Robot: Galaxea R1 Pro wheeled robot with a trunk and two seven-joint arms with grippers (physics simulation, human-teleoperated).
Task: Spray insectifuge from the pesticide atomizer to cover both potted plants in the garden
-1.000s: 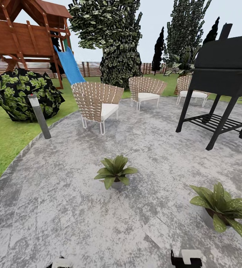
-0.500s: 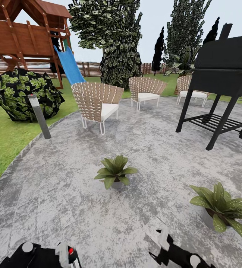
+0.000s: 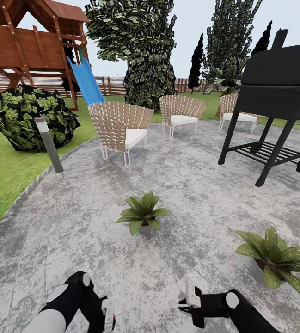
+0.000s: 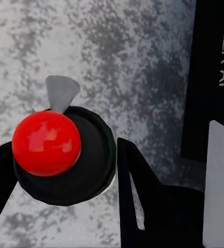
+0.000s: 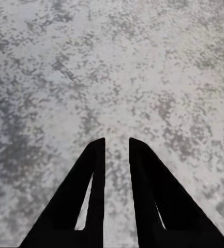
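Two potted plants stand on the grey patio: one in the middle, the other at the right. My left gripper is low at the left, shut on the pesticide atomizer. From the left wrist, the atomizer appears as a dark round body with a red knob and a pale grey nozzle. My right gripper hovers over bare paving, its fingers nearly together and holding nothing. Both grippers are short of the middle plant.
A grey bollard lamp stands at the patio's left edge beside a dark bush. Wicker chairs and a black grill sit beyond the plants. A wooden playset with a blue slide rises on the lawn.
Both arms have risen from the bottom edge and reached forward over the patio, the left one carrying the atomizer. The plants and the view have stayed put.
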